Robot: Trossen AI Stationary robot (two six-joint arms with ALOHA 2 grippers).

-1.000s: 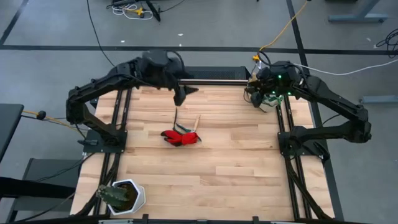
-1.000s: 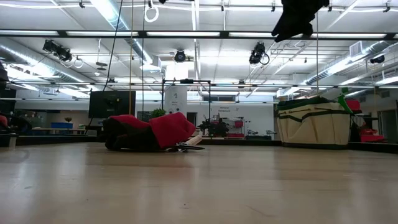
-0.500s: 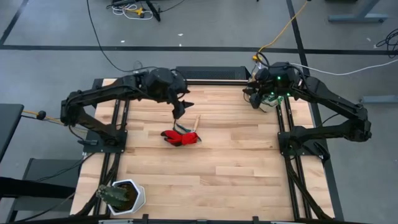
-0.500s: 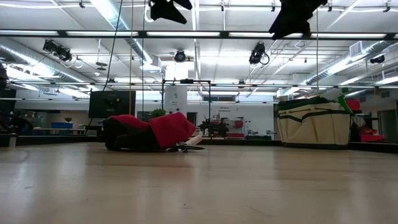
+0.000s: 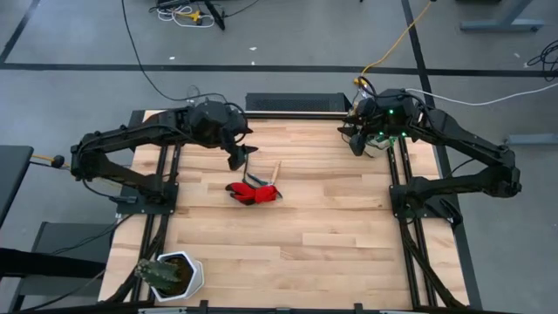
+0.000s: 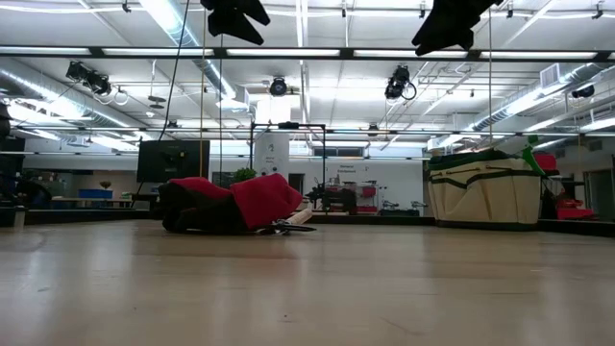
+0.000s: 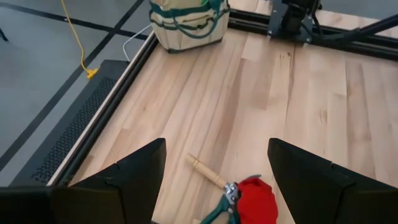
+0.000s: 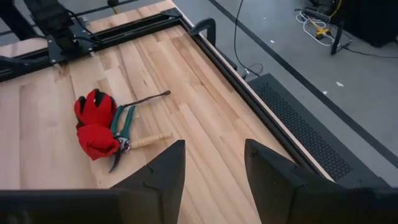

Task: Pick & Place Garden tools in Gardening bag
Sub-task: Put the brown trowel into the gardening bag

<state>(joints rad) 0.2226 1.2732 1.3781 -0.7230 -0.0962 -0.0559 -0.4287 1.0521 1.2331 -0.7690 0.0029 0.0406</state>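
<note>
A red glove [image 5: 254, 193] lies crumpled on the table's middle, with green-handled pruners [image 8: 122, 133], a wooden-handled tool [image 7: 207, 170] and a slim dark metal tool [image 8: 147, 98] lying against it. The pile also shows in the low view [image 6: 233, 204]. The beige canvas bag with green trim [image 6: 484, 188] stands at the far right corner [image 7: 189, 21]. My left gripper [image 5: 237, 158] hangs open and empty above the table, just far-left of the glove. My right gripper [image 5: 357, 144] hangs open and empty beside the bag.
A white pot with a dark plant [image 5: 168, 275] stands at the near left corner. Black frame rails [image 5: 398, 187] run along the table's left, right and far sides. Bare wood lies between the glove pile and the bag.
My left gripper has moved from the far edge toward the near and left edges, ending close to the glove pile. The glove, the tools and the bag have stayed where they were.
</note>
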